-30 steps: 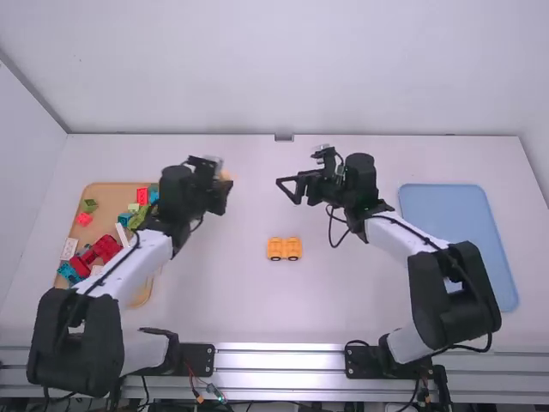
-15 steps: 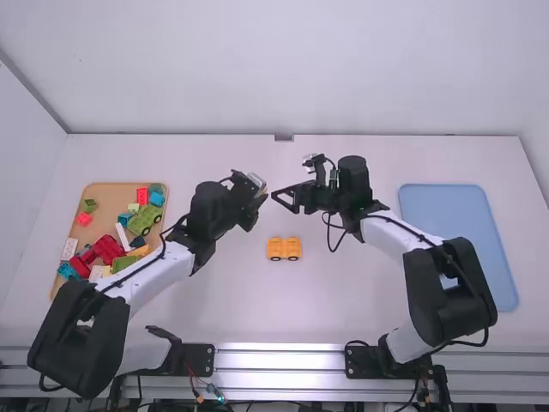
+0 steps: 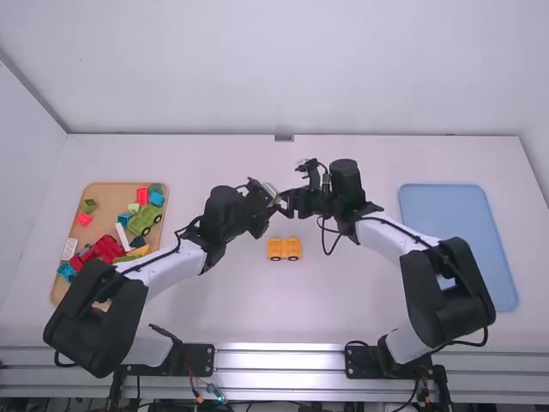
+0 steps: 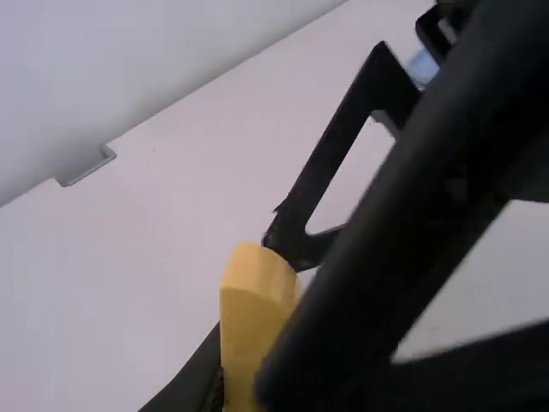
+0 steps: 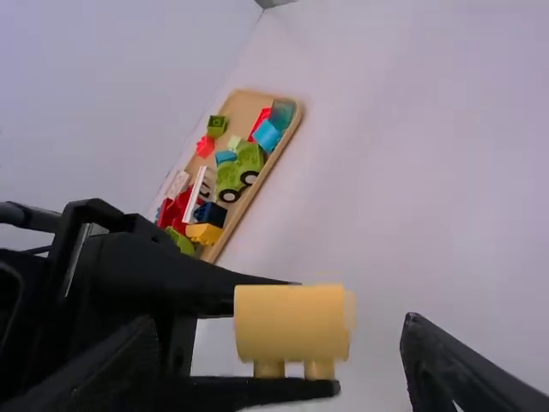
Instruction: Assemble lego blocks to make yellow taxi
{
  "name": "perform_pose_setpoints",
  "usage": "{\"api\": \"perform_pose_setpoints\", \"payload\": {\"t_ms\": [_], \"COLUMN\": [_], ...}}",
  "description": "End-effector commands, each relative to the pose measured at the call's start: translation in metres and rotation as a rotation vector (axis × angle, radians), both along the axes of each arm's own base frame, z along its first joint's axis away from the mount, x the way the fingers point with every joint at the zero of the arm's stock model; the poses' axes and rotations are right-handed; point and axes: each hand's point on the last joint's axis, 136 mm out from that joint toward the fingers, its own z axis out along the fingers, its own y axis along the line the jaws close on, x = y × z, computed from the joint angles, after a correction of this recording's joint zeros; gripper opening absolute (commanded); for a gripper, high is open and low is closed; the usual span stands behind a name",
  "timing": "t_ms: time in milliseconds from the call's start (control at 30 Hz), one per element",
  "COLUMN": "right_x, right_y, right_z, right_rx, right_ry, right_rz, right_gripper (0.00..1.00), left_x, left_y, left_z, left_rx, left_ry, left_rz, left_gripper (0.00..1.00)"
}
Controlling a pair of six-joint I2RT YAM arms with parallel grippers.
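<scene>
Yellow block (image 4: 250, 322) partly hidden, apparently

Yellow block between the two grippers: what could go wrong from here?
The right gripper, open on either side of the block, could hit the left gripper when it closes. If the left gripper opens too early, the block may fall, perhaps onto the yellow wheeled piece nearby.

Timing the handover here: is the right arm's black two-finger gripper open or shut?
Open: the right gripper has its fingers standing wide apart.
</scene>
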Motion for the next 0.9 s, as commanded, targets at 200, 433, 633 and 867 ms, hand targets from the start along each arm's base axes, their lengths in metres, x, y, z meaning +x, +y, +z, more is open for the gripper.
{"api": "perform_pose_setpoints", "payload": {"t_ms": [200, 433, 633, 867], "right_x": [0.0091, 0.0095, 0.0103, 0.0123], "right_y": [0.0068, 0.0064, 0.0063, 0.0067], "right_z": [0.0044, 0.0044, 0.0049, 0.0081], "right_rx": [-0.023, -0.023, -0.019, -0.008], "right_ry": [-0.043, -0.043, -0.035, -0.042], "right_rz": [-0.024, -0.026, -0.033, -0.039], "right_gripper": [0.56, 0.48, 0.38, 0.24], "left_x": [-0.0031, -0.0051, -0.0047, -0.0058], "left_y": [-0.0053, -0.0089, -0.0090, -0.0102], "left_z": [0.0014, 0.0021, 0.0031, 0.0035], "left_rx": [-0.030, -0.034, -0.039, -0.051], "left_ry": [0.004, 0.003, 0.002, 0.011], "left_rz": [-0.017, -0.027, -0.025, -0.029], "left_gripper": [0.02, 0.02, 0.02, 0.25]}}
